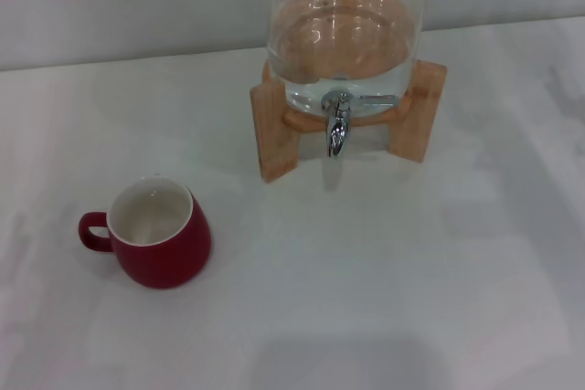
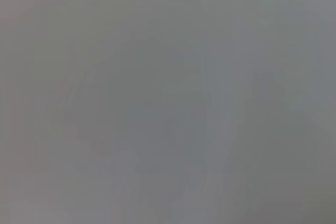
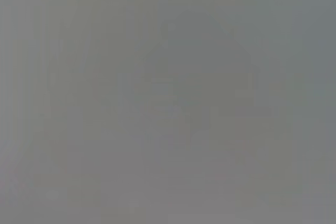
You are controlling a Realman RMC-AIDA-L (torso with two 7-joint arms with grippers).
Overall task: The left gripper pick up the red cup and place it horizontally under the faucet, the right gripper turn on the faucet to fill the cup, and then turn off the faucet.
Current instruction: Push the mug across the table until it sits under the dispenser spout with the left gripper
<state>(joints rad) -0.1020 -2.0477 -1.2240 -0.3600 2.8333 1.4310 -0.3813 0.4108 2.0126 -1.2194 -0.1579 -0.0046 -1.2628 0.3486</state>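
The red cup stands upright on the white table, at the near left of the scene, its white inside open to the top and its small loop handle turned to the left. Well apart from it, farther back and to the right, a clear glass dispenser holding water sits in a wooden stand, whose two front legs rest on the table on either side of the faucet. The faucet is fitted low on the front of the glass, its chrome spout pointing down between the legs and its thin lever reaching out to the right. The table directly below the spout is bare, and the cup stands off to its left and nearer. Neither the left hand nor the right hand shows in the head view, and both wrist views give only a flat grey blur, so I cannot tell whether either hand is wide or narrow.
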